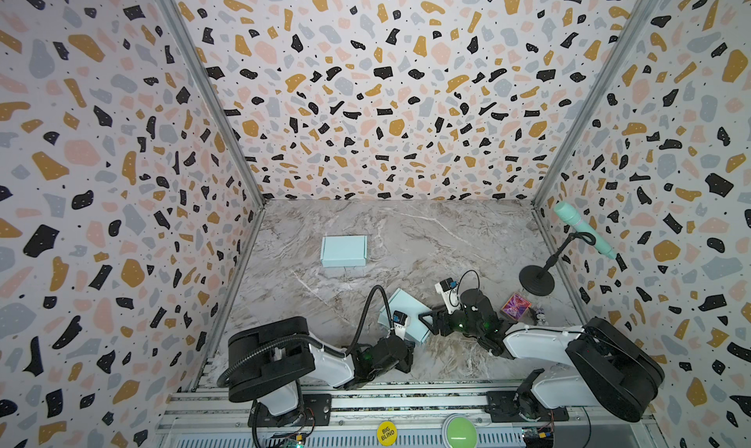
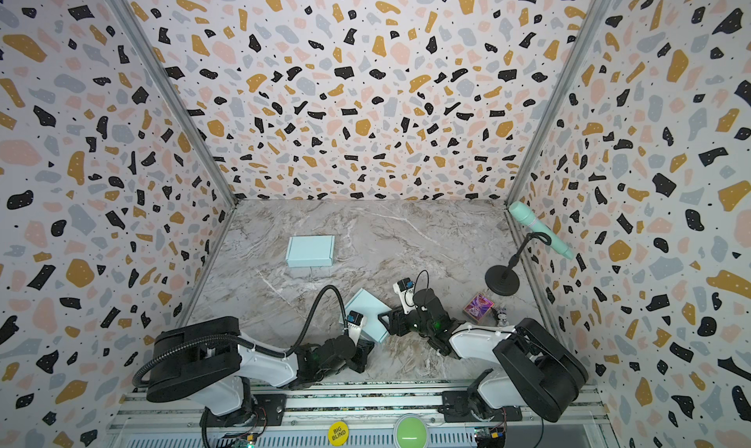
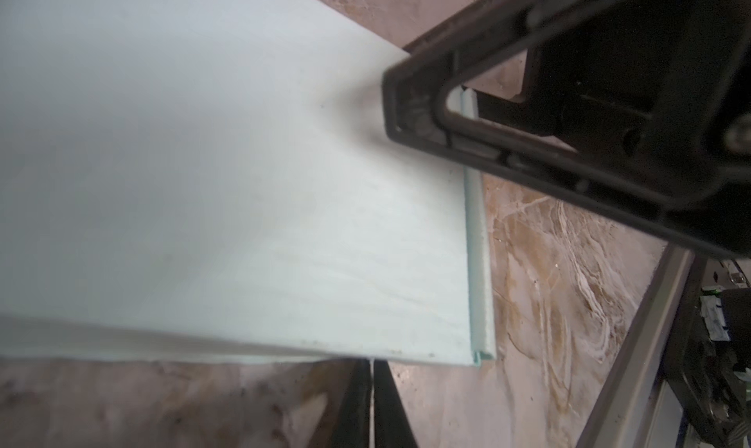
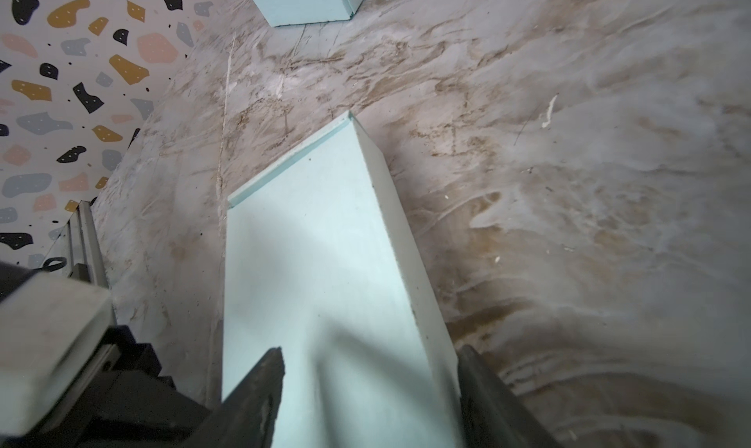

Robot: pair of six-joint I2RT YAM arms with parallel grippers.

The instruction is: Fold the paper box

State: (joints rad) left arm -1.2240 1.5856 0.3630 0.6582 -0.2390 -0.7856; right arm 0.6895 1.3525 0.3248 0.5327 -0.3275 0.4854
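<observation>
**A:** How far along is the pale-blue cardboard box (image 1: 409, 304)?

**B:** It looks closed. It lies nearer the arms than the second blue closed box (image 1: 344, 251). Probably only seating the lid remains. The right gripper (image 4: 370, 356) straddles its end with jaws spread, and the left gripper (image 3: 371, 405) is pinched together.

**A:** Anything only one camera catches?

**B:** The left wrist view shows the lid's doubled edge (image 3: 477, 243). The top views don't.

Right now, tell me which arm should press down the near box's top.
Probably right: the right gripper brackets the near box, one finger over its top. The left gripper sits shut at its near edge.
</observation>
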